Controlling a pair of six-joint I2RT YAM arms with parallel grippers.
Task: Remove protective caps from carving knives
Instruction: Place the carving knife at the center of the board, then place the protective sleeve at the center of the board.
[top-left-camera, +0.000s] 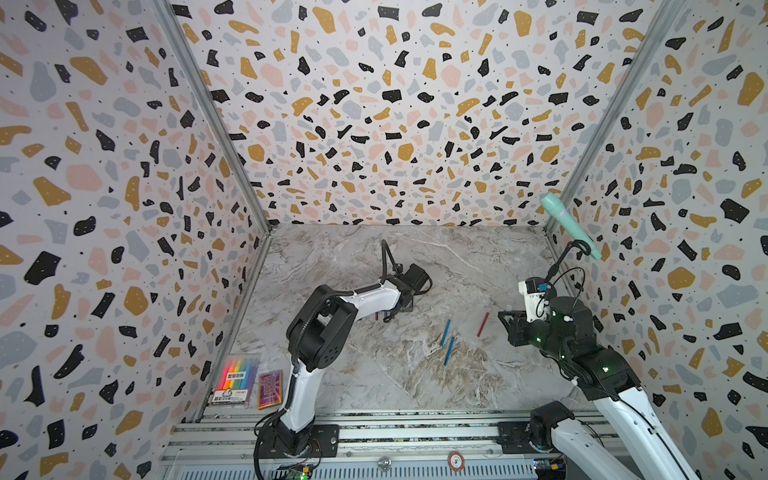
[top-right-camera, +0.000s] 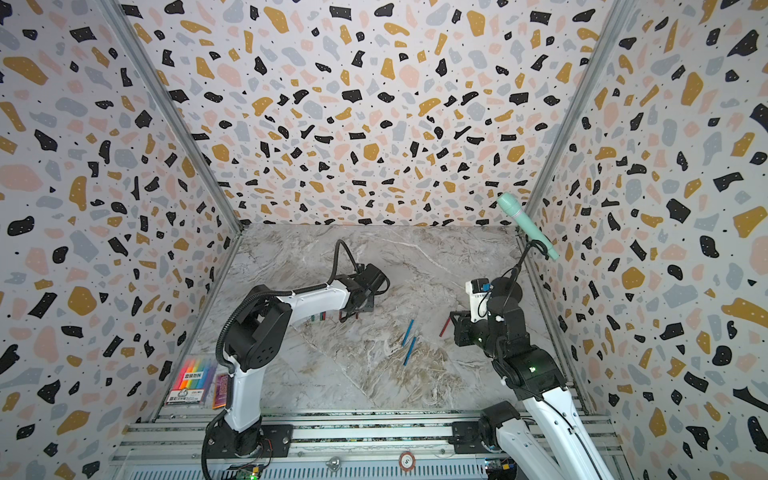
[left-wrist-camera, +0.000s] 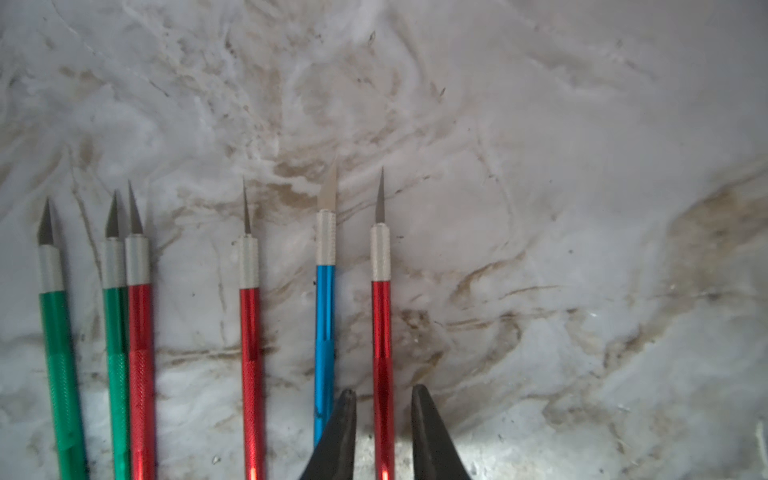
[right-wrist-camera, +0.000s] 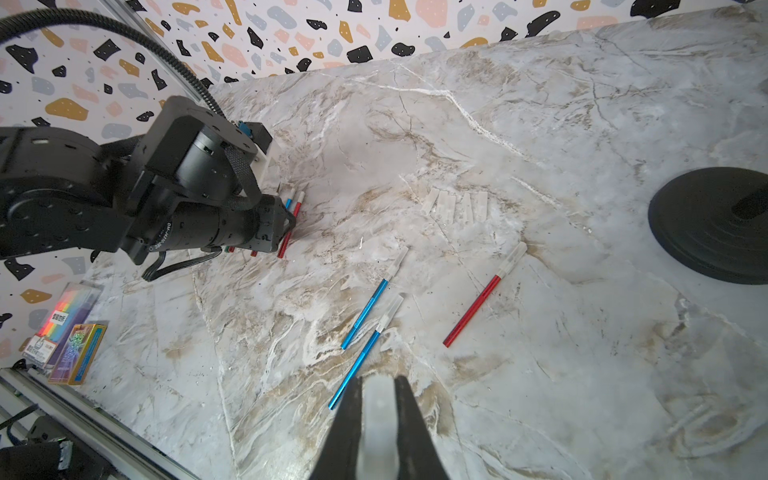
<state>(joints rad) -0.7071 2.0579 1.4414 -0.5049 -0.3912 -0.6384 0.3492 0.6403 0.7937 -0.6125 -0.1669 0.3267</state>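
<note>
Left hand released, fingers apart either side of red knife, end of row of six bare-bladed carving knives on counter. Right hand clenched on clear cap. Three capped knives lay between arms.

On my marble table: six bare knives, three capped knives, loose caps, pen pack, card box, black base.

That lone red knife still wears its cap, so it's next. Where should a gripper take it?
Pinch the red shaft mid-length, from straight above, jaws across it: it lies flat with room around, leaving the clear cap free for pulling.
</note>
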